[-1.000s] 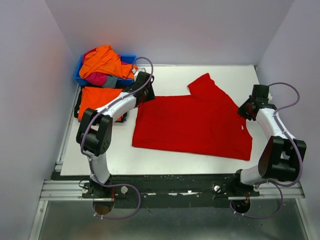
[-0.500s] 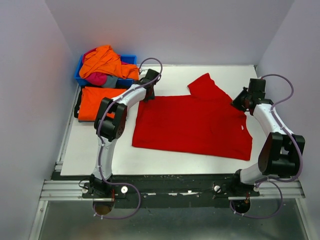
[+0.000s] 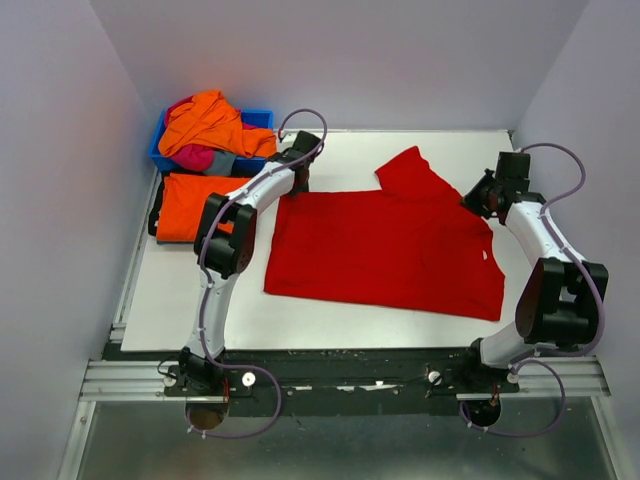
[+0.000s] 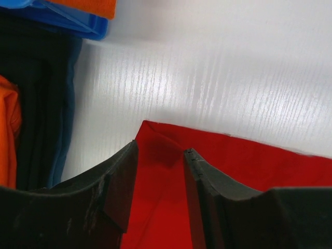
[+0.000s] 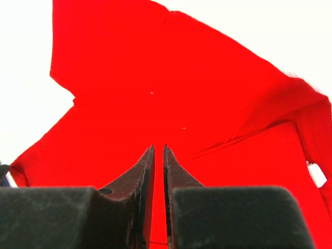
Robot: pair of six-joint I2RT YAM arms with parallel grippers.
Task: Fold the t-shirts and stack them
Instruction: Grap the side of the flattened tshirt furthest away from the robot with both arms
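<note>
A bright red t-shirt [image 3: 390, 245] lies spread flat mid-table, one sleeve pointing to the back. My left gripper [image 3: 297, 184] is at its far left corner. In the left wrist view the gripper [image 4: 160, 154] is open, its jaws straddling that corner of the shirt [image 4: 171, 150]. My right gripper [image 3: 479, 200] is over the shirt's far right edge near the sleeve. In the right wrist view the gripper [image 5: 158, 149] has its jaws nearly together just above the red cloth [image 5: 155, 78], with no fold pinched between them. A folded orange t-shirt [image 3: 195, 205] lies at the left.
A blue bin [image 3: 257, 119] at the back left holds a crumpled orange shirt [image 3: 210, 122] with pink [image 3: 192, 157] and grey [image 3: 222, 163] cloth under it. Dark folded clothes lie under the folded orange shirt. Walls close in on both sides.
My left arm has lowered its gripper onto the shirt's far left corner. My right gripper has moved back and left over the shirt's right shoulder.
</note>
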